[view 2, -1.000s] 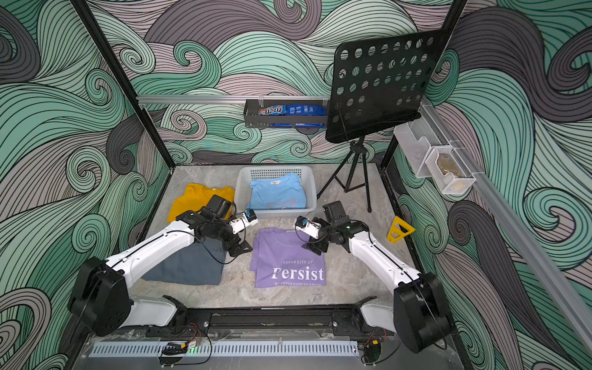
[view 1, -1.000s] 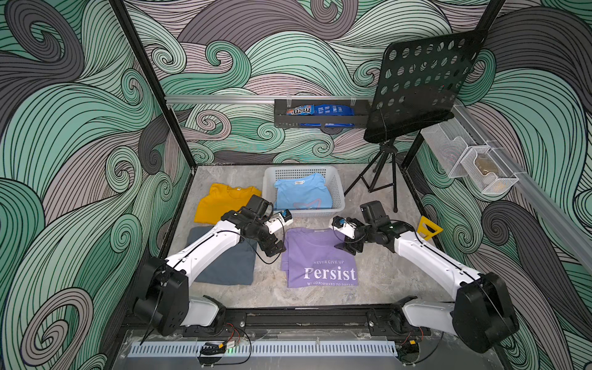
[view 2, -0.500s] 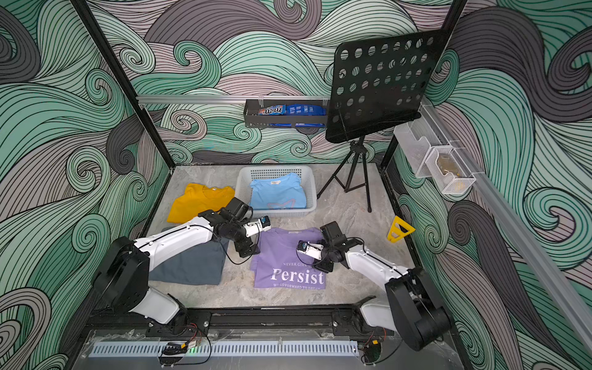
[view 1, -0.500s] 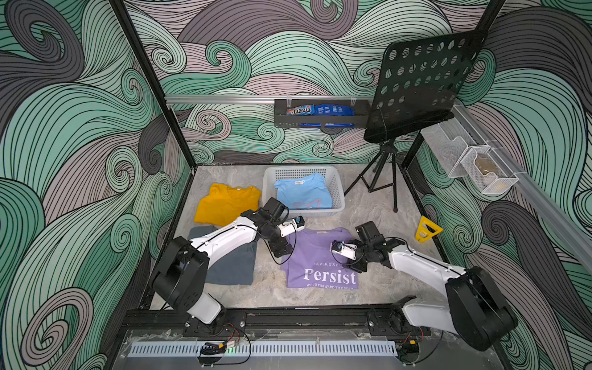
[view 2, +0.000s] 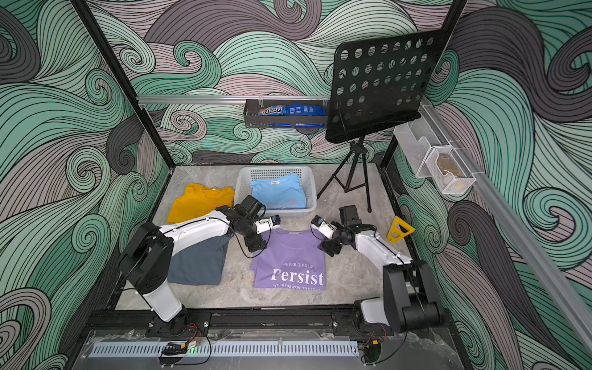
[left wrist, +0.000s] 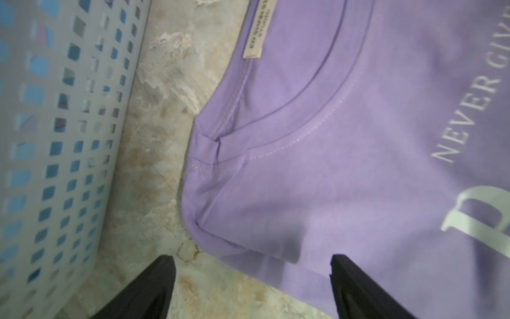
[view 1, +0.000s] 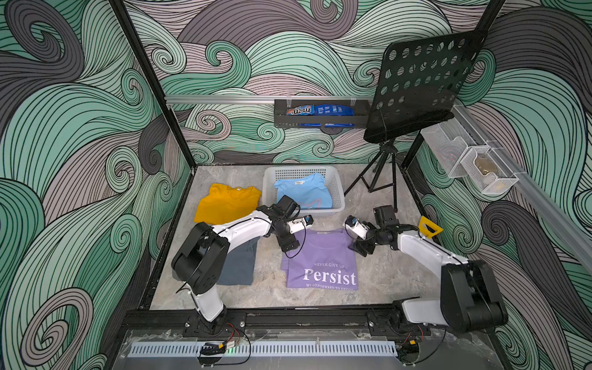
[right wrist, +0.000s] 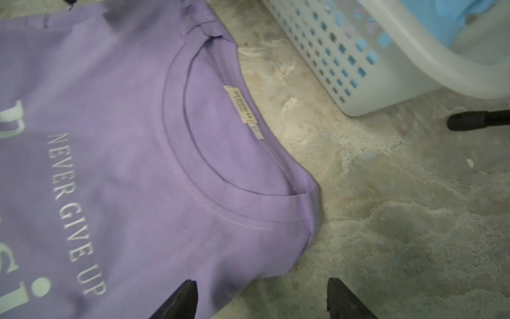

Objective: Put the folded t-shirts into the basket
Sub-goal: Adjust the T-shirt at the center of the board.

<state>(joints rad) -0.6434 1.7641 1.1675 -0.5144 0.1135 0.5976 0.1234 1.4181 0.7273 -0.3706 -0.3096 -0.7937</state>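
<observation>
I had both pincers spread apart, gripping nothing: left gripper (left wrist: 252,263) and right gripper (right wrist: 262,287) each straddled a collar-end corner of the lavender "Persist" t-shirt (view 1: 320,256). It lay flat just before the white basket (view 1: 301,169), which held the light blue t-shirt (view 1: 301,193).

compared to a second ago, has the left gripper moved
Yes. In a top view the left gripper has slid sideways toward the purple shirt, from the bare gap beside it to its collar corner near the basket.
</observation>
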